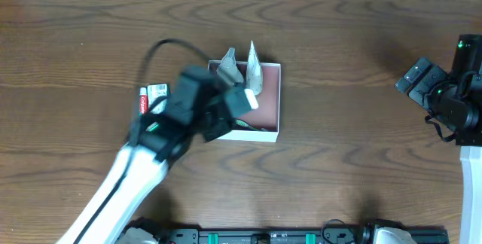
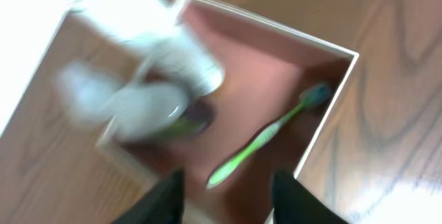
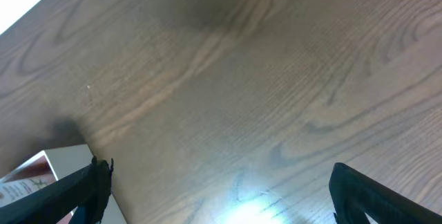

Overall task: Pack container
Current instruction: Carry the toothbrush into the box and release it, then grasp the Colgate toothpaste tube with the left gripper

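**A:** What is the tool doing?

**B:** The left gripper [image 2: 229, 177] hangs over the container [image 1: 279, 97]. Its two dark fingers are spread apart with nothing between them. The right gripper [image 3: 221, 172] is also spread wide and empty, well apart at the right side of the table [image 1: 339, 33].

**A:** What lies under the left fingers?

**B:** The container's reddish-pink floor, with a green toothbrush [image 2: 255, 144] lying slantwise on it. Pale tubes [image 1: 252, 71] lean in the far part of the container. They are blurred in the wrist view, but the overhead view shows two.

**A:** Where is the container?

**B:** Near the middle of the table, white-walled and open-topped. A toothpaste carton [image 1: 154, 95] lies outside it, just beside its left wall.

**A:** What is the step in hand?

**B:** Probably fetching the next item to pack. To do it well, the arm should keep the fingers clear of the walls and the leaning tubes as it moves. The fingers should close across the item's narrow width. It should then go down flat on the bare floor beside the toothbrush, not on top of it.
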`<state>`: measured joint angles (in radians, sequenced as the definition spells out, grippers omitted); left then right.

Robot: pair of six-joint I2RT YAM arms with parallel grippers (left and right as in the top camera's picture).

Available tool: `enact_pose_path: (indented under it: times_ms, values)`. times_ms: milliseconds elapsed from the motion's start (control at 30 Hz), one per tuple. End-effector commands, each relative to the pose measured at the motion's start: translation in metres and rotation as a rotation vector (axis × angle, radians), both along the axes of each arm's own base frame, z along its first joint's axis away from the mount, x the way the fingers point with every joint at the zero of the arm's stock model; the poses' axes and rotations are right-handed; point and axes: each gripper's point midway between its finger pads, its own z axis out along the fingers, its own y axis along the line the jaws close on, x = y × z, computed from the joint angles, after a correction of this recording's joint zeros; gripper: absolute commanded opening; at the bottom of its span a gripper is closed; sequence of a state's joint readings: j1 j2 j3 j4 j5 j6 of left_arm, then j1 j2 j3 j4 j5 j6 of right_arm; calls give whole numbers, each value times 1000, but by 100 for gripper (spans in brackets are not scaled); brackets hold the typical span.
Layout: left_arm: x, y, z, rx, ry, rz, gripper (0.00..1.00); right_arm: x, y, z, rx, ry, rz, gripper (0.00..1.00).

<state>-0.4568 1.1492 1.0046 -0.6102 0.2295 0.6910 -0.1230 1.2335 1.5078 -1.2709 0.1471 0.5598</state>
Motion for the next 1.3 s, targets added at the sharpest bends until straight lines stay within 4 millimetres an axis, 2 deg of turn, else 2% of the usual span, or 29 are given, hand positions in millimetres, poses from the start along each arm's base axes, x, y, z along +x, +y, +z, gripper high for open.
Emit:
enact_pose_path:
  times_ms: [0,100,200,233,300,433,500,633,733,933,1267]
  values:
    - [1,46,18,-90,31,291,51,-1,-2,1,3,-4,-18,99]
    - [9,90,25,-157,47,519,53,-1,-2,1,4,-4,-18,99]
    - [22,148,16,-221,88,861,53,-1,-2,1,3,-4,-18,99]
    - [25,165,8,-236,115,952,53,-1,-2,1,3,-4,-18,99]
    - [31,187,-8,-235,166,1049,53,-1,-2,1,4,-4,-18,99]
    - [47,214,-52,-191,272,1142,60,-1,-2,1,4,-4,-18,99]
    - [57,226,-82,-166,337,1177,61,-1,-2,1,3,-4,-18,99]
    - [68,241,-123,-145,410,1222,61,-1,-2,1,3,-4,-18,99]
    - [72,247,-146,-132,448,1239,61,-1,-2,1,3,-4,-18,99]
    - [75,253,-170,-120,484,1254,61,-1,-2,1,4,-4,-18,99]
    - [62,248,-207,-80,604,1255,61,-1,-2,1,3,-4,-18,99]
